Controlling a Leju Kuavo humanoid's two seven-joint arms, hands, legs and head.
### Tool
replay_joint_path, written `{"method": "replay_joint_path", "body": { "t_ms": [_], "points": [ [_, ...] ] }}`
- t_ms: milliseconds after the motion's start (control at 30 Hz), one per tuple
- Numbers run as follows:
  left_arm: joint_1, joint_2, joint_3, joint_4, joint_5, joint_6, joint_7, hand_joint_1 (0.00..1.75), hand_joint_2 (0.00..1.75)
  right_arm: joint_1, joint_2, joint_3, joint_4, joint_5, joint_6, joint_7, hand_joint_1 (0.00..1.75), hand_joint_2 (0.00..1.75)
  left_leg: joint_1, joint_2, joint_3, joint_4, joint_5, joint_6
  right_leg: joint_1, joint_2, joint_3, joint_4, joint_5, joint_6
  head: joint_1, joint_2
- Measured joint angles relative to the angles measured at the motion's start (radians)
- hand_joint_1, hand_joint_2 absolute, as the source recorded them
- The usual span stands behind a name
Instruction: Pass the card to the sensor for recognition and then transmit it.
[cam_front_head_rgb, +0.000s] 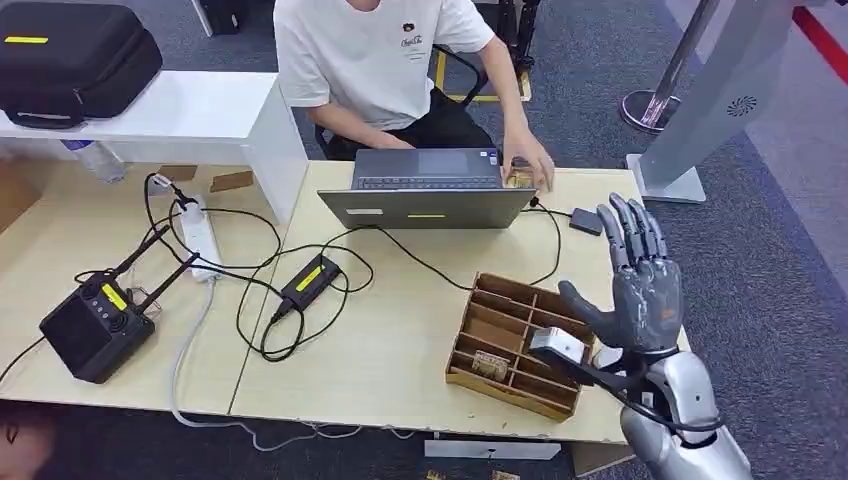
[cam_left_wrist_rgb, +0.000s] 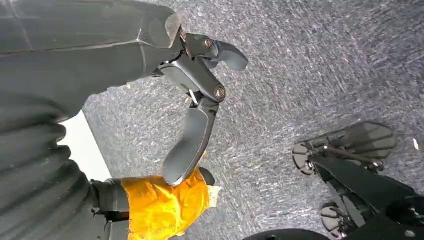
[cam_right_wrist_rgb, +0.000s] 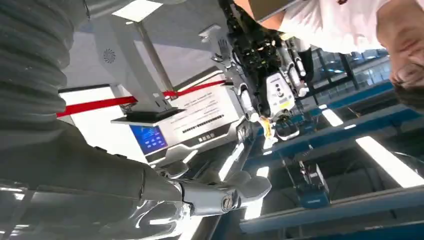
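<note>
A small tan card (cam_front_head_rgb: 490, 363) lies in a near compartment of the wooden divided tray (cam_front_head_rgb: 507, 288) on the table. My right hand (cam_front_head_rgb: 640, 285) is raised above the tray's right end, fingers straight and spread, holding nothing; its thumb (cam_right_wrist_rgb: 242, 189) stands free in the right wrist view. A small dark sensor box (cam_front_head_rgb: 586, 221) lies on the table beyond the tray, cabled towards the laptop (cam_front_head_rgb: 430, 190). My left hand (cam_left_wrist_rgb: 195, 130) hangs over grey carpet with loosely bent fingers and nothing in it.
A person sits behind the laptop with one hand (cam_front_head_rgb: 528, 160) at its right corner. Cables, a white power strip (cam_front_head_rgb: 200, 236), a black adapter (cam_front_head_rgb: 312, 278) and a black antenna device (cam_front_head_rgb: 95, 325) cover the left tables. A grey gate post (cam_front_head_rgb: 705, 95) stands at the right.
</note>
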Motion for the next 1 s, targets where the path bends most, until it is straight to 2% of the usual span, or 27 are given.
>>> {"method": "replay_joint_path", "body": {
  "t_ms": [300,467,767,1000],
  "points": [
    [0.001,-0.002,0.025,0.000,0.026,0.003,0.001,0.00,1.75,0.167,0.001,-0.004,-0.113,0.049,-0.005,-0.021,0.00,1.75,0.000,0.000,0.000,0.000,0.000,0.000,0.000,0.000,0.000,0.000,0.000,0.000,0.000,0.000],
    [0.001,-0.006,0.033,0.000,0.029,0.005,0.001,0.00,1.75,0.227,0.018,0.027,-0.127,0.078,-0.013,-0.020,0.00,1.75,0.000,0.001,0.000,0.000,0.000,0.000,0.000,0.000,0.000,0.000,0.000,0.000,0.000,0.000],
    [0.000,-0.009,0.033,0.000,0.014,0.006,0.001,0.00,1.75,0.223,0.060,0.074,-0.084,0.089,-0.011,-0.007,0.00,1.75,0.000,0.001,0.000,0.000,0.000,-0.001,0.000,0.000,0.000,0.000,0.000,0.000,0.000,0.000],
    [-0.002,-0.009,0.033,0.000,-0.004,0.002,0.001,0.00,1.75,0.145,0.104,0.112,0.013,0.087,-0.001,0.012,0.00,1.75,0.000,0.001,0.000,0.000,0.000,-0.001,0.000,0.001,0.000,0.000,0.000,0.000,0.000,0.000]
  ]
}}
